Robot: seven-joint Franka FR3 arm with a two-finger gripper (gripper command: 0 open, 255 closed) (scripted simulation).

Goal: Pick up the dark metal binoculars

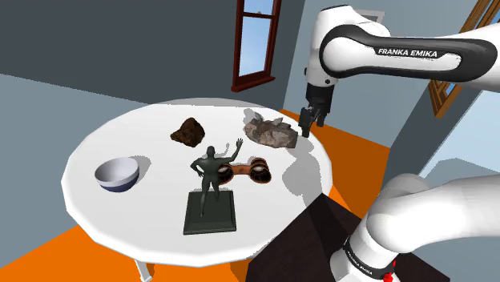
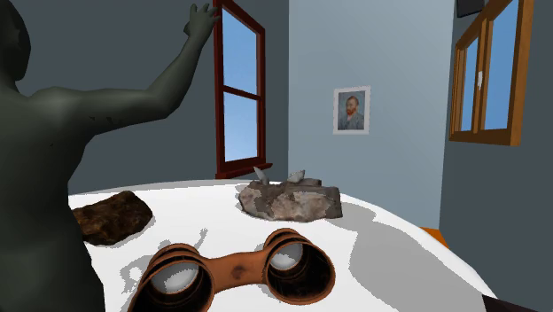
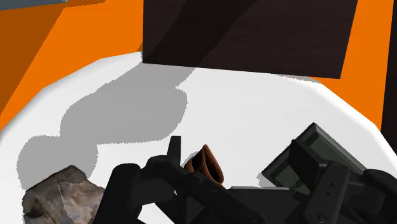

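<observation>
Statue, dark green figure on square base: one, nearest, on round white table. Bowl, white: one, at shoulder view's left. Binoculars, copper-brown with dark barrels: one, lying on table just beside statue, shoulder view's right. Rocks: two, farther back: brown rock, grey rock. Gripper: one, hanging over table's far edge beside grey rock; whether jaws stand apart or together cannot be told. Binoculars well apart from jaws, lower, nearer camera. Red-framed window: one, behind.

Copper-brown binoculars (dark barrels) flat on the white table, beside the statue
</observation>
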